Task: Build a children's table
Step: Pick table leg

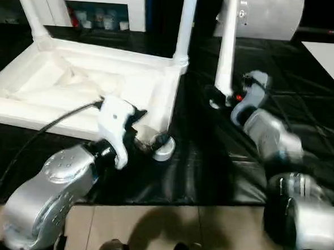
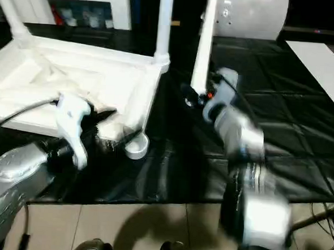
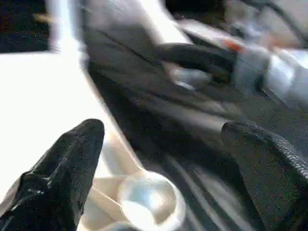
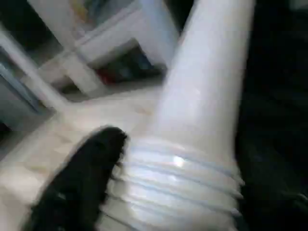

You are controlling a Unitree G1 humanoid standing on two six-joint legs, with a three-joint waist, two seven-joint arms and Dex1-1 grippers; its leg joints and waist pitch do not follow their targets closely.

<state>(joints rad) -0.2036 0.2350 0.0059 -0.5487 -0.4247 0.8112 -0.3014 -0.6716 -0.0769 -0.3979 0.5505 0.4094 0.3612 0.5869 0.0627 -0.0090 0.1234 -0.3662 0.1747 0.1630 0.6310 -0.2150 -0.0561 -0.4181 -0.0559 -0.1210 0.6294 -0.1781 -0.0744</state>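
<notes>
White plastic leg (image 1: 225,49) gripped near its threaded end by right claw (image 1: 225,98), held upright above black mat (image 1: 210,161). Left claw (image 1: 146,136) spread wide, empty, hovering at empty near-corner socket (image 1: 163,149) of upturned tabletop (image 1: 73,85). Two legs (image 1: 184,27) already standing in far corners; judged roughly half done, two legs left.

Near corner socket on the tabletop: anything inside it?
The near corner socket looks empty: its open round mouth shows between the left gripper fingers. Its bottom cannot be made out. The right gripper holds a loose leg nearby.
</notes>
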